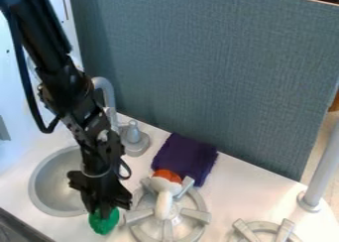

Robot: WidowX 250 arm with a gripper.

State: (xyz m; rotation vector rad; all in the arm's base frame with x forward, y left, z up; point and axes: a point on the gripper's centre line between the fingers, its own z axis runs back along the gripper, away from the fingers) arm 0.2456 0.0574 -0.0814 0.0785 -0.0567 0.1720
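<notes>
Apparently, the black two-finger gripper (104, 211) is closed on a rounded bright-green object (104, 224) near the round metal sink (47, 186), probably light, easiest pinched around its upper sides.

hand (106, 211) grips green thing (102, 225) beside burner (196, 228)

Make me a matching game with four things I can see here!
Things:
1. cloth
2. green thing
3. orange-and-white thing
4. big divider

Matches:
A. lying on a stove burner
B. standing up behind the counter
C. purple
D. at the lower end of the gripper

Right pairs: 1-C, 2-D, 3-A, 4-B
</notes>
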